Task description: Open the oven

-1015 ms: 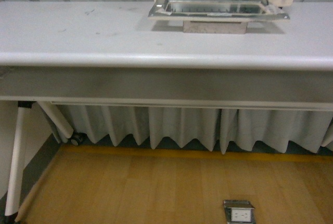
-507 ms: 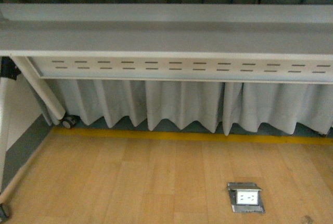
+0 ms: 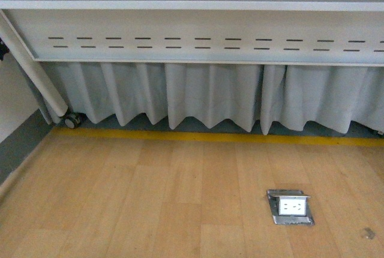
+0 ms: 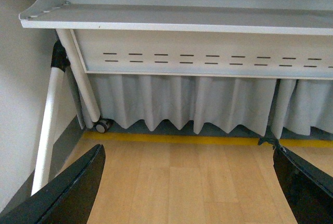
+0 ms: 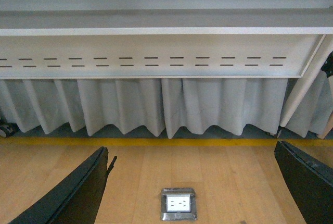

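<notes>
Honestly, both end effectors, left and right, hang spread wide and empty below the bench, only the right one pointed at the floor socket toward 5 o'clock, oven nowhere in view.

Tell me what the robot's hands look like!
Only the fingers show, in the wrist views. The left gripper has two broad, dark black fingers with smooth, slightly glossy faces and slanted edges that narrow toward the tips. The right gripper looks the same, with matching black fingers. No cables, markings or arm parts are visible.
</notes>
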Robot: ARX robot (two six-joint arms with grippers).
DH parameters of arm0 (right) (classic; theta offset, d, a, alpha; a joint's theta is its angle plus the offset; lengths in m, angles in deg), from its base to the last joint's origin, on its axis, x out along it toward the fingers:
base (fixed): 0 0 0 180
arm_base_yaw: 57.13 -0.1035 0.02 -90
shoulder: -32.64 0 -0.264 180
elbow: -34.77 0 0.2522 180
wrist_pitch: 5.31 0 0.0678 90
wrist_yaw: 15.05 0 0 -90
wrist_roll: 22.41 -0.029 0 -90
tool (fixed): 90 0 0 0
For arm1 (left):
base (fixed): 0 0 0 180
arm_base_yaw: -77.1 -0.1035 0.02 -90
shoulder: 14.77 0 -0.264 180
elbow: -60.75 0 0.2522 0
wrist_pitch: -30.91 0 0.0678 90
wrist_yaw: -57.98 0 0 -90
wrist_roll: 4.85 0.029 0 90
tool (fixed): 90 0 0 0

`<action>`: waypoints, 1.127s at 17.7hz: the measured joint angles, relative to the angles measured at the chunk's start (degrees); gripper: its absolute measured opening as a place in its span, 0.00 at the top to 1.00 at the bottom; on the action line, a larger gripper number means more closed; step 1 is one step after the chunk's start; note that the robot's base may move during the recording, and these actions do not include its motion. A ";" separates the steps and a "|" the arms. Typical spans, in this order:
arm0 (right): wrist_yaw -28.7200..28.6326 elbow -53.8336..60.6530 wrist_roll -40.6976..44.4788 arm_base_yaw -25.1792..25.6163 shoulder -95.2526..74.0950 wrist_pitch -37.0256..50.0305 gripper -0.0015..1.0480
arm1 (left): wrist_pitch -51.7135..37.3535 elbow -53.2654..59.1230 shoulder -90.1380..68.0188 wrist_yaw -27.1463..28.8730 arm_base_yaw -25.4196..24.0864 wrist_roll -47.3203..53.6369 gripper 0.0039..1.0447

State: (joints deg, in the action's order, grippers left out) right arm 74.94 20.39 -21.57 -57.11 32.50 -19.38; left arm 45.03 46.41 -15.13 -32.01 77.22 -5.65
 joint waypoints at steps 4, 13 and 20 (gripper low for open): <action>0.00 0.00 0.00 0.00 0.00 0.07 0.06 | -0.09 0.00 0.00 0.00 0.00 0.00 0.06; 0.00 0.00 0.00 0.00 0.00 0.07 0.06 | -0.09 0.00 0.00 0.00 0.00 0.00 0.06; 0.00 0.00 0.00 0.00 0.00 0.07 0.06 | -0.09 0.00 0.00 0.00 0.00 0.00 0.06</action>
State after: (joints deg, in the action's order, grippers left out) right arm 74.94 20.39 -21.57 -57.11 32.50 -19.32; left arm 44.95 46.41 -15.13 -32.01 77.22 -5.65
